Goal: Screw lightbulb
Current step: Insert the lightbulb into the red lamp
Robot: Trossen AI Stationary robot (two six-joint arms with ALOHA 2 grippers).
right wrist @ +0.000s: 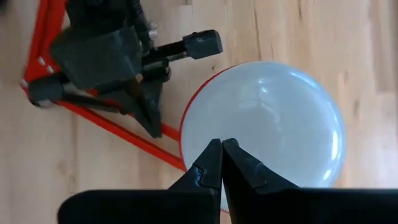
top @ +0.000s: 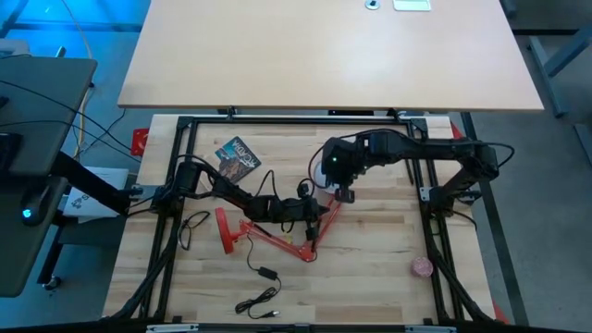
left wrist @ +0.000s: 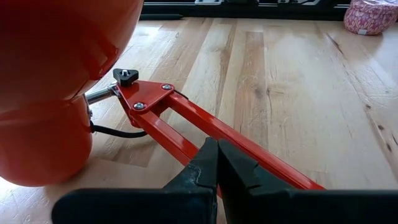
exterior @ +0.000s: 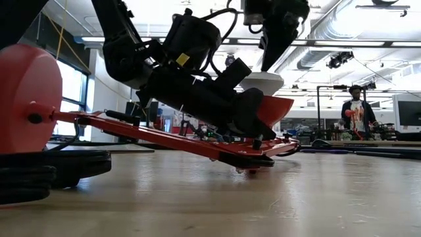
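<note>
The lightbulb (right wrist: 264, 130) is seen at the centre right of the right wrist view, seated in the red lamp shade (exterior: 275, 109), so the screwing is judged largely done. The right pincer (right wrist: 222, 163) is pressed together just above the dome. The left pincer (left wrist: 217, 167) is shut and resting against the red lamp arm (left wrist: 186, 134), steadying it on the surface (top: 388, 268).

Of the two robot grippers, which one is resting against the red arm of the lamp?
The left gripper: its shut fingers rest against the lamp's red arm. The right gripper, also shut, holds nothing and sits above the white lightbulb.
</note>
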